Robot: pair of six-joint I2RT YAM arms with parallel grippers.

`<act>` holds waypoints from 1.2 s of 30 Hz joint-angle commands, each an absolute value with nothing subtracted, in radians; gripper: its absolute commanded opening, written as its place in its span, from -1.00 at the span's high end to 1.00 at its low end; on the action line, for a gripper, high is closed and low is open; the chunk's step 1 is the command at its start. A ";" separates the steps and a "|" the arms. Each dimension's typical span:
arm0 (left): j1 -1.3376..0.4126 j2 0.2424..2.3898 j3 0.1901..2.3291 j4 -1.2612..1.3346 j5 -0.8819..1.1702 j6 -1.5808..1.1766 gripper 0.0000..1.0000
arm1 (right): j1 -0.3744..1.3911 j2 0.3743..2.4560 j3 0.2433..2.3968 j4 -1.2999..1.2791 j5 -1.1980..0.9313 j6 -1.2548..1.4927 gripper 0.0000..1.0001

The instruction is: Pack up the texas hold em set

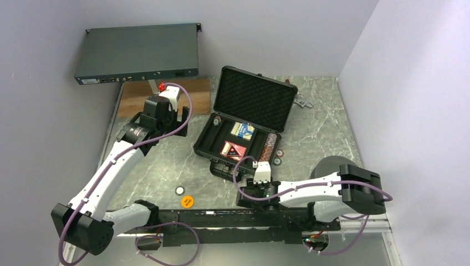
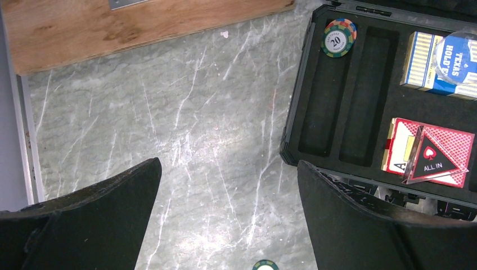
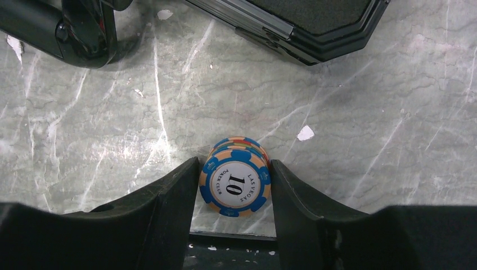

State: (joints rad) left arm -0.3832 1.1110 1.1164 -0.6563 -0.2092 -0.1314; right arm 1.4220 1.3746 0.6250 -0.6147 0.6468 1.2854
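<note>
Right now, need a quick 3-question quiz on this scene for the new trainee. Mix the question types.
1. True or false: the lid of the case is shut.
2. Multiple choice: the right gripper has a finger on each side of a chip stack on the table. What number is on the top chip? A) 10 B) 20 C) 50
3. Short answer: which gripper hangs wide open over bare table?

Key: 1 false, the lid stands open. 2 A. 3 the left gripper.
</note>
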 commanded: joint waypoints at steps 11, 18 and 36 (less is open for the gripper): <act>-0.396 1.088 1.109 -0.637 -0.250 -0.113 -0.95 | 1.414 1.457 0.616 -0.653 0.558 1.364 -0.02; -0.397 1.085 1.109 -0.637 -0.252 -0.111 -0.95 | 1.414 1.507 0.616 -0.645 0.493 1.355 0.10; -0.397 1.091 1.110 -0.638 -0.255 -0.107 -0.95 | 1.417 1.517 0.755 -0.793 0.560 1.311 1.00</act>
State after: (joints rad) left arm -0.3923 1.1095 1.1145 -0.6563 -0.2348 -0.1162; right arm 1.4162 1.5040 0.7452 -0.6918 0.6487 1.3384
